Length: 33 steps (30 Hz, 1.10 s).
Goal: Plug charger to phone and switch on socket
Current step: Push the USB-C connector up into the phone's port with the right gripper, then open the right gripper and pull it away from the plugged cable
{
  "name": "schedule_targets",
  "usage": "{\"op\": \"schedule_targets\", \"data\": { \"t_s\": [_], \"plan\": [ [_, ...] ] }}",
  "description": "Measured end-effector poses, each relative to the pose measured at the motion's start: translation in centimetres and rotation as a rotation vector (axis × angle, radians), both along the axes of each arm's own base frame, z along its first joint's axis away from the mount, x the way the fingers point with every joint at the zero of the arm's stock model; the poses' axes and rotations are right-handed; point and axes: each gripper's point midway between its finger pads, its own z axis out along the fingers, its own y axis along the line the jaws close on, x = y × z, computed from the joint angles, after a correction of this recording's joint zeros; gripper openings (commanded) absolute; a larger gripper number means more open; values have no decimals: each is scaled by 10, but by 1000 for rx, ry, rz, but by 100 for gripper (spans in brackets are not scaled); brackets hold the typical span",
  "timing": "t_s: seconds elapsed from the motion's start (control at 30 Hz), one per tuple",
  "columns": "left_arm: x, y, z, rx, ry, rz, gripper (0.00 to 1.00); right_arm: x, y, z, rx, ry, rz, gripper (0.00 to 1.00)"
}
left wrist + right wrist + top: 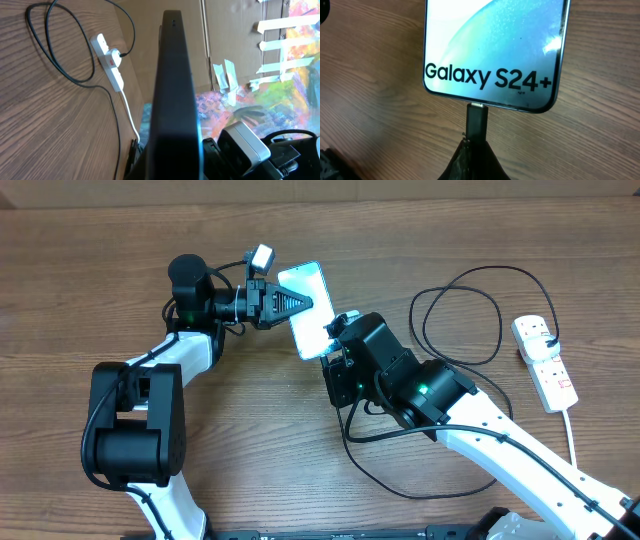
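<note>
Phone (pixel 311 328): clamped by left claw (pixel 298 303) as brace; right claw (pixel 476 149) pinches charger plug (pixel 477 118), seemingly seated at its bottom edge.

The loops of the charger (pixel 413 312) are sprawling over the desk (pixel 80 260) between the right arm (pixel 500 430) and the socket (pixel 545 362), cluttering that path (one outlet is already holding a plug (pixel 551 343)). Bare wood is stretching open on the outer side of the left arm (pixel 140 410).
</note>
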Motion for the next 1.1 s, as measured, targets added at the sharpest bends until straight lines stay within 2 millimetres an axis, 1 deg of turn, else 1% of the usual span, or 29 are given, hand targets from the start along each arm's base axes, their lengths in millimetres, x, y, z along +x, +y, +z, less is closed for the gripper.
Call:
{"op": "schedule_targets", "data": {
  "t_s": [0.07,0.13,0.27,0.37,0.6,0.77,0.9,0.97,1.1],
  "plan": [
    [1,0,0,0,0,3,4,0,0,0,0,0,-1,20],
    [0,0,0,0,-1,2,4,0,0,0,-4,-2,3,28],
    [-5,-4,0,-1,-2,-27,4,-5,-7,-7,-37,28,-7,33],
    [-5,-4,0,-1,-2,-26,4,-10,-12,-12,-60,52,-8,36],
    [-1,-4,-1,1,3,-2,4,-10,-12,-12,-62,51,-9,34],
    [1,-4,-1,2,4,5,4,-5,-8,-8,-43,29,-10,24],
    [1,-4,-1,2,4,5,4,-1,-4,-3,-21,5,-10,20],
    [1,-4,-1,2,4,5,4,0,-4,-2,-19,2,-11,19],
    [1,-4,-1,2,4,5,4,1,-4,-7,-29,8,-14,10]
  ]
}}
